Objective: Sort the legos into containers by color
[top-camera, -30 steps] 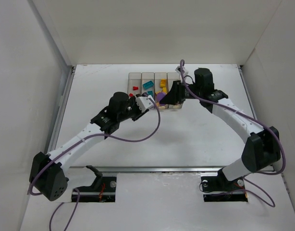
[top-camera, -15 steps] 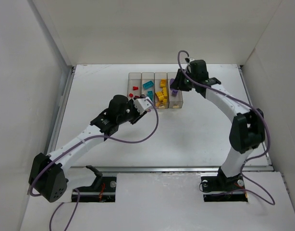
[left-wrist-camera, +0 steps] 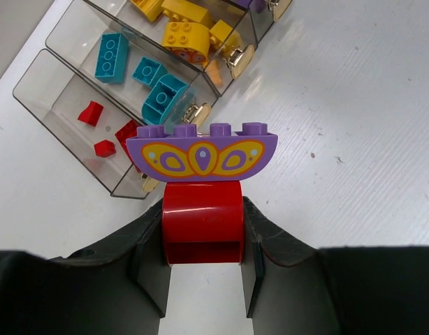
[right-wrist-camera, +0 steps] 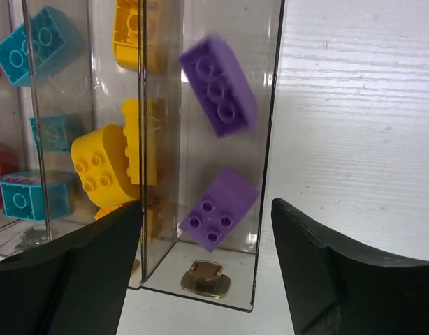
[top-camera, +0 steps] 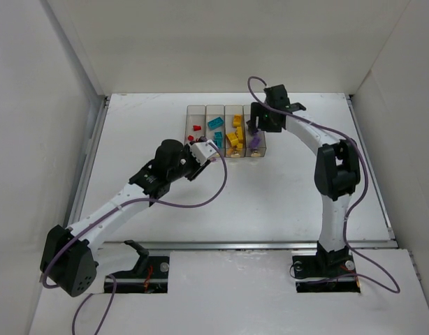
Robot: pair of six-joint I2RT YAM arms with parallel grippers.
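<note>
My left gripper [left-wrist-camera: 202, 241] is shut on a red brick [left-wrist-camera: 202, 220] that has a purple arched brick [left-wrist-camera: 202, 153] with yellow markings stuck on top. It hovers just in front of the containers [top-camera: 195, 109], near the red one [left-wrist-camera: 34, 92]. My right gripper [right-wrist-camera: 206, 209] stands open above the rightmost container [right-wrist-camera: 270, 105], with nothing between its fingers. Inside that bin a blurred purple brick [right-wrist-camera: 218, 85] hangs in mid-fall above another purple brick [right-wrist-camera: 219, 208]. From above, the left gripper [top-camera: 202, 149] and the right gripper [top-camera: 255, 125] flank the row.
The bins hold red pieces [left-wrist-camera: 93, 114], teal bricks [left-wrist-camera: 111, 56] and yellow bricks [right-wrist-camera: 106, 171], each colour apart. White walls close in the table on the left, back and right. Purple cables loop off both arms.
My right gripper swung back over the rightmost bin and opened, letting go of a purple brick, which now drops inside. The left gripper holds its clump almost still.
</note>
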